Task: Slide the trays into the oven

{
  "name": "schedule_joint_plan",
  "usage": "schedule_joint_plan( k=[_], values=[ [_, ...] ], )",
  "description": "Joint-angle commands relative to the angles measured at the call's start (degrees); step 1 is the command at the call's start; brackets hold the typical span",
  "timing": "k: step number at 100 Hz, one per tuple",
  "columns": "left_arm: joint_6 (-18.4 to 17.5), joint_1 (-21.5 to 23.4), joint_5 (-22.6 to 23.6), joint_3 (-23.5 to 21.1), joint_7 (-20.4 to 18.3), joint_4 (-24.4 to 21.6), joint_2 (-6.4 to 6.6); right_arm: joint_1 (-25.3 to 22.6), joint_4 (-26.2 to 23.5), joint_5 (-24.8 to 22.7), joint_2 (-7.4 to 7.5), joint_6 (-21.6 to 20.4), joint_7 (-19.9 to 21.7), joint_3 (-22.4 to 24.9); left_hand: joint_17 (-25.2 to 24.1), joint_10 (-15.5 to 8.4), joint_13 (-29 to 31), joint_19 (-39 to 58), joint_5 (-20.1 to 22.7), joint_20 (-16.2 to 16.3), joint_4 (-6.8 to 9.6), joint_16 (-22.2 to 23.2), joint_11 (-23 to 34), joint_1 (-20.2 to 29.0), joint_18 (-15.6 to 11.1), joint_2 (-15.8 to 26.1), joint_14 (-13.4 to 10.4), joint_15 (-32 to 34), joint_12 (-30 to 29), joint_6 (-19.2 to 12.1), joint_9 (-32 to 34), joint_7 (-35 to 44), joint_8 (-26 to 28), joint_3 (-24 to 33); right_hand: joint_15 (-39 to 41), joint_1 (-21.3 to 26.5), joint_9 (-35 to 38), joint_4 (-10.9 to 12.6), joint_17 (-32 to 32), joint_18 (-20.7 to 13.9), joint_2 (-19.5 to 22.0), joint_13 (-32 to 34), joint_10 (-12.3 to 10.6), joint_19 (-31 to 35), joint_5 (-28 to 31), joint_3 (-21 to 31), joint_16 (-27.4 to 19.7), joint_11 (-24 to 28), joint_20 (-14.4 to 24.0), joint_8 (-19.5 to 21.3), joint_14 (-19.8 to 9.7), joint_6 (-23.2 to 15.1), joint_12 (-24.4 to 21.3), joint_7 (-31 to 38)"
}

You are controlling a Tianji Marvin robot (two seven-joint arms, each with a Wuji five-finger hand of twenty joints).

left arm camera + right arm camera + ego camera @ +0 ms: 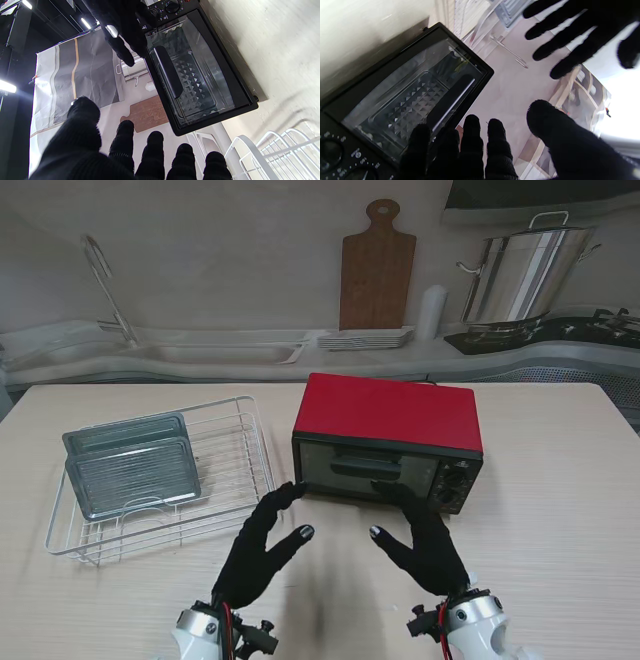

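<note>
The red oven (388, 412) stands mid-table with its black glass door (368, 470) shut. Two grey ribbed trays (132, 477) lean upright in the white wire rack (240, 480) to its left. My left hand (265, 545) is open, fingers spread, its fingertips close to the door's lower left corner. My right hand (420, 545) is open too, fingers reaching the door's lower edge beneath the handle (365, 467). The left wrist view shows the door handle (168, 71) and a diamond-embossed metal surface behind the glass (197, 90). The right wrist view shows the same door (407, 100) just beyond my fingers (475, 140).
The oven's knobs (457, 478) sit at the right of its front. A sink, a wooden cutting board (377, 270), stacked plates and a steel pot (520, 275) line the counter behind the table. Bare table lies nearer to me, between the two arms.
</note>
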Motion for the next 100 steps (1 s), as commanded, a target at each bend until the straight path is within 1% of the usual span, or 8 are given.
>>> schedule_joint_plan(
  k=[1, 10, 20, 34, 60, 84, 87, 100],
  values=[
    [-0.16, 1.07, 0.43, -0.11, -0.70, -1.03, -0.05, 0.62, -0.96, -1.42, -0.14, 0.81, -0.08, -0.62, -0.80, -0.04, -1.03, 0.97, 1.16, 1.05, 0.87, 0.59, 0.15, 0.41, -0.06, 1.10, -0.33, 0.07, 0.83, 0.57, 0.84, 0.01, 0.77, 0.84, 2.11, 0.15, -2.56, -0.58, 0.78, 0.97, -0.68, 2.29, 1.97, 3.01, 1.31, 1.25, 1.46, 4.94, 1.60, 1.22, 0.44, 0.79, 2.55, 0.06],
    [-0.50, 1.54, 0.78, -0.30, -0.38, -1.32, -0.05, 1.69, -1.41, -5.31, 0.13, 3.27, -0.76, -1.27, -0.74, 0.21, -0.99, 0.82, 1.33, 1.06, 0.89, 0.58, 0.47, 0.46, -0.02, 1.07, -0.27, 0.03, 1.07, 0.67, 1.40, -0.17, 0.97, 0.75, 4.63, -0.05, -2.63, -0.34, 1.64, 1.70, -0.89, 2.49, 3.03, 4.99, 2.84, 1.60, 2.84, 7.75, 2.76, 2.12, 1.75, 1.75, 3.50, 0.03],
    [-1.08, 1.91, 0.93, -0.42, -0.03, -1.51, -0.09, 3.02, -1.67, -9.21, 0.43, 5.80, -1.31, -2.27, -0.71, 0.16, -0.94, 0.73, 1.35, 1.12, 0.90, 0.57, 0.72, 0.49, 0.01, 1.07, -0.24, 0.02, 1.23, 0.61, 1.30, -0.37, 1.13, 0.70, 7.34, 0.11, -3.04, -0.05, 1.92, 2.10, -1.12, 1.97, 4.10, 6.32, 3.87, 1.64, 4.28, 10.50, 3.68, 3.47, 2.23, 2.82, 4.43, -0.27],
    [-1.65, 2.23, 1.25, -0.51, 0.39, -1.64, -0.12, 4.97, -1.57, -14.37, 0.77, 9.20, -2.67, -4.16, -0.68, 0.20, -0.88, 0.65, 1.45, 1.21, 0.92, 0.55, 0.94, 0.46, 0.04, 1.08, -0.23, 0.01, 1.25, 0.57, 1.16, -0.59, 1.31, 0.62, 10.14, -0.14, -3.11, 0.28, 2.99, 3.33, -1.40, 1.77, 5.67, 8.38, 5.76, 2.26, 5.72, 12.84, 4.89, 4.94, 3.72, 4.51, 5.26, -0.33],
    [-2.25, 2.67, 1.24, -0.84, 0.40, -1.84, -0.10, 8.41, -1.70, -21.81, 1.97, 15.72, 0.06, -7.13, -0.65, 0.23, -0.97, 0.45, 1.53, 1.24, 0.95, 0.49, 1.11, 0.54, 0.04, 1.09, -0.30, -0.05, 1.14, 0.59, 1.07, -0.91, 1.54, 0.55, 10.71, -0.80, -3.73, 0.53, 3.39, 2.75, 0.09, 1.48, 6.13, 8.72, 6.74, 1.12, 5.98, 13.43, 5.23, 5.99, 4.24, 5.20, 5.37, -1.16],
    [-2.52, 2.88, 1.17, -0.97, 0.38, -2.00, -0.08, 11.30, -0.94, -26.83, 2.86, 21.08, 3.54, -9.68, -0.63, 0.30, -1.06, 0.32, 1.45, 1.23, 0.96, 0.42, 1.14, 0.55, 0.03, 1.07, -0.34, -0.11, 1.07, 0.57, 1.10, -1.05, 1.68, 0.47, 9.61, -1.19, -3.86, 1.68, 3.43, 2.42, 1.71, 1.47, 6.26, 8.14, 6.29, -1.15, 5.37, 12.17, 5.17, 6.32, 4.17, 5.36, 4.63, -4.39],
    [-2.53, 2.89, 1.17, -0.97, 0.39, -2.01, -0.09, 11.69, -0.69, -27.70, 2.96, 21.80, 3.69, -10.01, -0.62, 0.19, -1.05, 0.31, 1.46, 1.22, 0.95, 0.41, 1.13, 0.52, 0.03, 1.10, -0.39, -0.11, 1.06, 0.48, 1.09, -1.06, 1.70, 0.45, 9.23, -1.12, -3.85, 2.15, 3.35, 2.47, 1.96, 1.44, 6.29, 7.85, 6.25, -1.82, 5.17, 11.62, 5.07, 6.47, 4.15, 5.40, 4.37, -5.13],
    [-2.59, 2.92, 1.26, -0.98, 0.51, -2.00, -0.10, 13.26, 0.65, -30.69, 3.20, 24.36, 3.59, -11.27, -0.61, 0.17, -1.06, 0.28, 1.50, 1.23, 0.97, 0.39, 1.12, 0.57, 0.04, 1.06, -0.35, -0.12, 1.04, 0.55, 1.05, -1.10, 1.73, 0.46, 8.99, -1.53, -4.17, 2.60, 3.31, 2.46, 2.35, 1.31, 6.48, 7.86, 5.65, -2.22, 5.06, 11.24, 5.10, 6.48, 4.19, 5.86, 4.22, -6.00]
  ],
)
